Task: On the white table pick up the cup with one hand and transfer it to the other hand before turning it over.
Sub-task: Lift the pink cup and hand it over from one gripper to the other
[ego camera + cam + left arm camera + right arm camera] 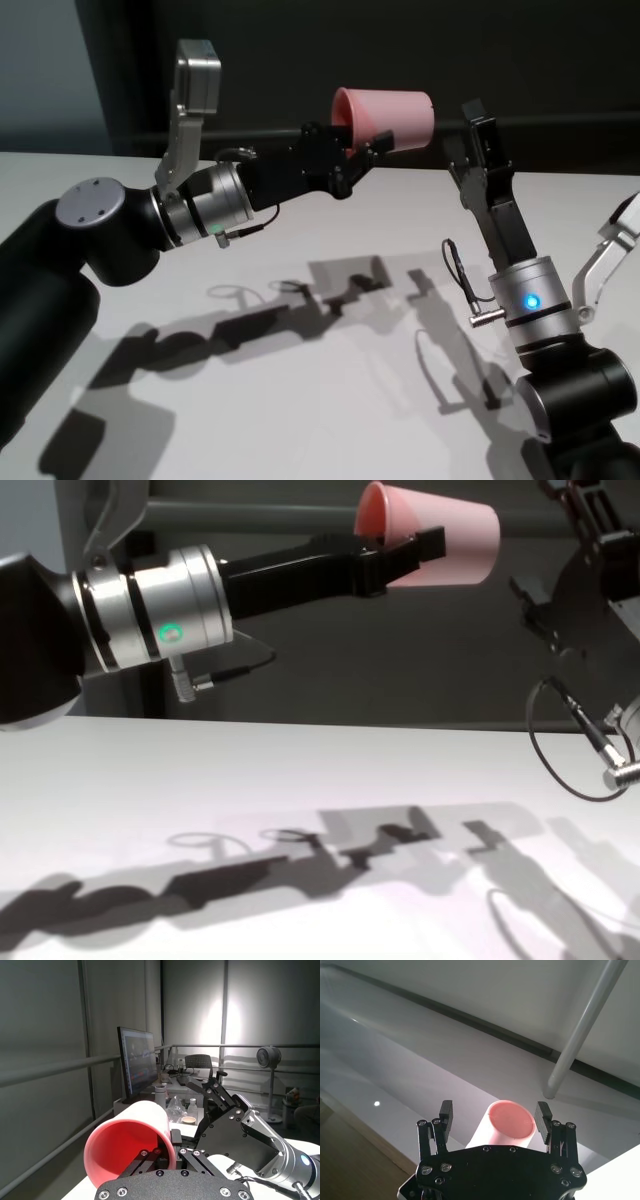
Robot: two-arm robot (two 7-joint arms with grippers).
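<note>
1. I'm losing the right end effector (590,505) off the chest view's top edge.
2. The left end effector (165,1157) is covering the cup's (131,1142) near wall in its wrist view.
3. I'm making out the distant desk clutter (175,1105).

text: none legible | labels: none | numbers: none

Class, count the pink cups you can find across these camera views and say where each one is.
1. The cup is held on its side above the white table, clamped at its rim by the left gripper; the open right gripper is near its base. None other shows.
</note>
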